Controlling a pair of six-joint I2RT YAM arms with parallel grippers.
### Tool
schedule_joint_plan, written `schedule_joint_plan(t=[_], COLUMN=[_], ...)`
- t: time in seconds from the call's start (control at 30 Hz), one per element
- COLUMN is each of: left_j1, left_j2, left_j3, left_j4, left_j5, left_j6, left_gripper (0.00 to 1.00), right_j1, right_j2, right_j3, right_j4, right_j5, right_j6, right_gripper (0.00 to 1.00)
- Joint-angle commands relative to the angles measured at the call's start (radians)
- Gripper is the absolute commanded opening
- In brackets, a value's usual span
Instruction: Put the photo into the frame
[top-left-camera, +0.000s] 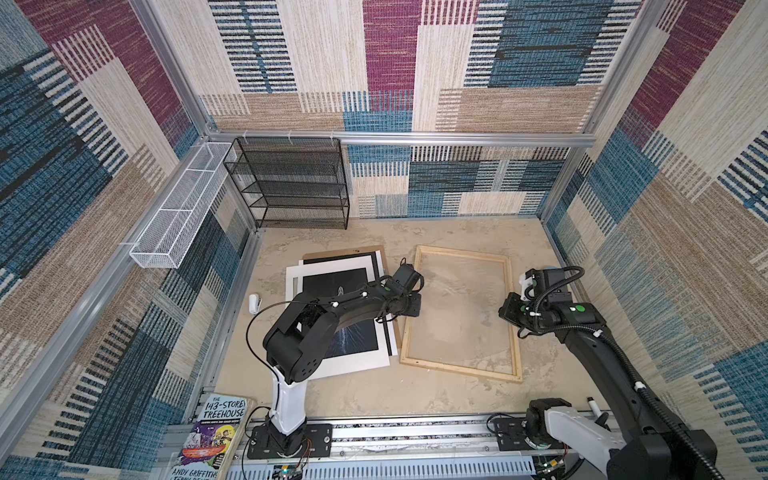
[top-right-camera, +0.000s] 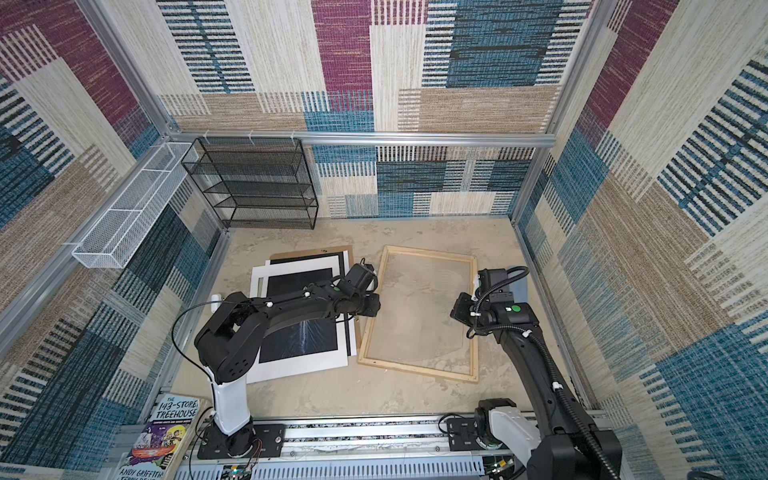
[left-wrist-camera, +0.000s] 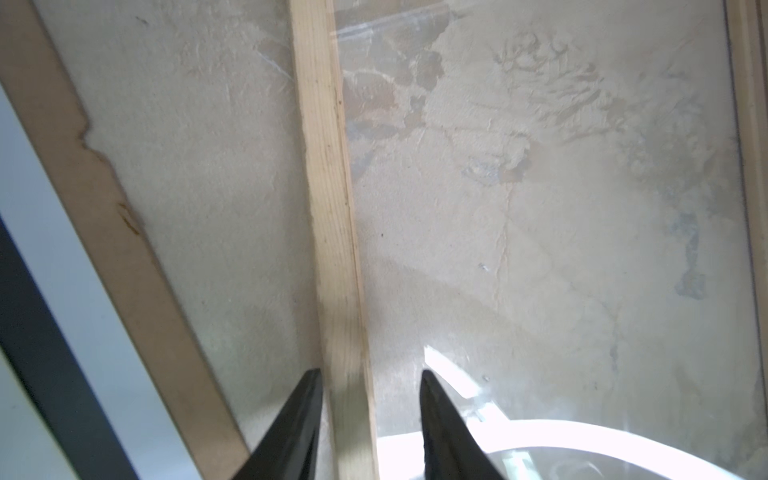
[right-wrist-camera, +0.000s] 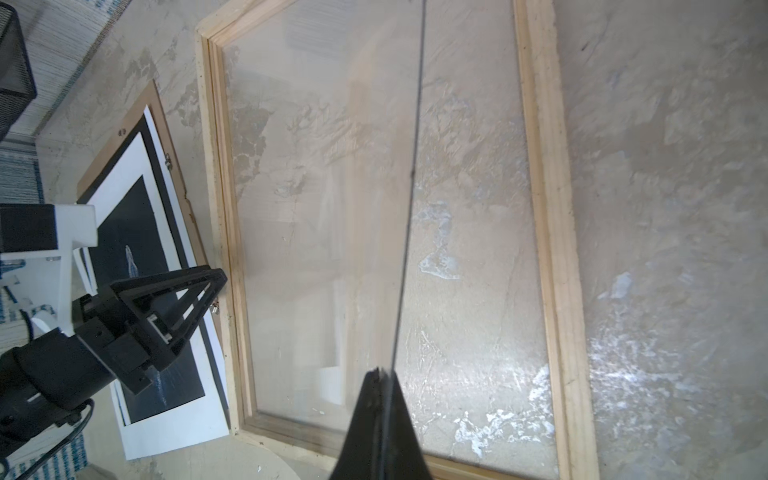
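My left hand (left-wrist-camera: 370, 374) is open. In its wrist view the two black fingers (left-wrist-camera: 291, 428) straddle the near long rail of the frame (left-wrist-camera: 328, 187), one on the outer side and one over the pane. The outer finger looks close against the wood, and there is a clear gap on the pane side, so nothing is gripped. The right wrist view shows the same hand (right-wrist-camera: 218, 282) with its tips at that rail's outer edge. The frame (top-left-camera: 463, 252) lies flat on the counter (top-left-camera: 415, 395) in both top views, a little askew, and the counter's mottled surface shows through its pane. The photo (top-left-camera: 355, 340) is just beside the frame on my left. It lies face up on top of a loose pile, with the brown backing sheet (top-left-camera: 353, 251) sticking out at the far end and along the frame side. My left arm crosses the pile and hides the middle of the print, but I see the dark image, parts of the pale streak and the white margin at both the near and far ends. I can't sort out the white and black layers under it. My right hand (right-wrist-camera: 380, 370) is closed, over the frame near its other long rail. A thin dark line runs from its tips across that wrist view, and I can't tell what it is. The tips of both hands are hidden in the top views.
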Motion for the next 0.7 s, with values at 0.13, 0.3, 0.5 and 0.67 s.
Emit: schedule_joint_plan(t=[0.13,0.3,0.5,0.67], left_j1=[0.000,0.000,0.000,0.000], left_j2=[0.011,0.013,0.019,0.025], left_j3=[0.012,0.013,0.015,0.018], left_j4=[-0.005,-0.009,-0.011,-0.013], left_j5=[0.006,0.003,0.010,0.012], left_j6=[0.016,0.018,0.022,0.021], left_gripper=[0.42,0.41,0.40,0.38], right_j1=[0.001,0.001,0.001,0.001], right_j2=[0.010,0.015,0.010,-0.003], right_j3=[0.004,-0.021,-0.028,-0.039], right_j4=[-0.001,0.031,0.071,0.118], right_j5=[0.010,0.014,0.033,0.025], right_j6=[-0.028,-0.022,-0.029,-0.035], right_gripper=[0.00,0.00,0.00,0.00])
